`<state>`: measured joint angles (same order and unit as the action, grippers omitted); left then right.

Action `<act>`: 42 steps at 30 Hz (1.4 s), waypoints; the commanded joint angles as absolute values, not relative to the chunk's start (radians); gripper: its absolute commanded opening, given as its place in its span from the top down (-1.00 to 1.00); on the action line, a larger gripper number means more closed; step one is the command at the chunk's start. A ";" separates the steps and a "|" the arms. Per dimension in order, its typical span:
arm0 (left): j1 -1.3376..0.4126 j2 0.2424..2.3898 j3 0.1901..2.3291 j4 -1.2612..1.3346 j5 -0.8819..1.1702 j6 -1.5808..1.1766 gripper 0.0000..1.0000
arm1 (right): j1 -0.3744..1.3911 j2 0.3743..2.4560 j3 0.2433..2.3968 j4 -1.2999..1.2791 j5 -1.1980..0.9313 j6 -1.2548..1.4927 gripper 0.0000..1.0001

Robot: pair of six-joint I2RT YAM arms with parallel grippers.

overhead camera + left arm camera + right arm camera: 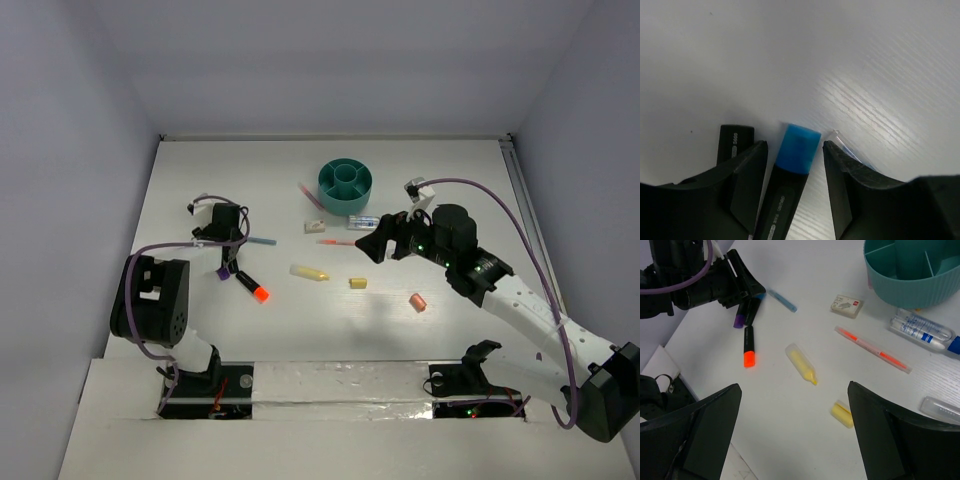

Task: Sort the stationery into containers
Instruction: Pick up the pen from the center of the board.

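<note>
The teal organizer (345,181) stands at the back centre and also shows in the right wrist view (912,270). My left gripper (229,257) is open, low over the table. Its jaws straddle a black marker with a blue cap (799,145), with a gap on each side. A second black marker (735,142) and a clear pen (847,147) lie just outside the jaws. My right gripper (374,243) is open and empty above the table. Below it lie a yellow highlighter (801,363) and a yellow bit (842,413).
A black marker with an orange cap (250,288), an orange bit (418,302), a white eraser (315,226), a pink-orange pen (335,242), a red pen (310,193) and a clear tube with a blue label (363,221) lie scattered around. White walls close the table's back and sides.
</note>
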<state>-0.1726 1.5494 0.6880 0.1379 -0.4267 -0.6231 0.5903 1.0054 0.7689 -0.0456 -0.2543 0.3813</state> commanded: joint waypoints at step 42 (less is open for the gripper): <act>-0.460 1.522 1.304 -0.064 -0.575 -0.517 1.00 | 0.595 0.966 0.750 -0.035 -0.005 0.393 -1.00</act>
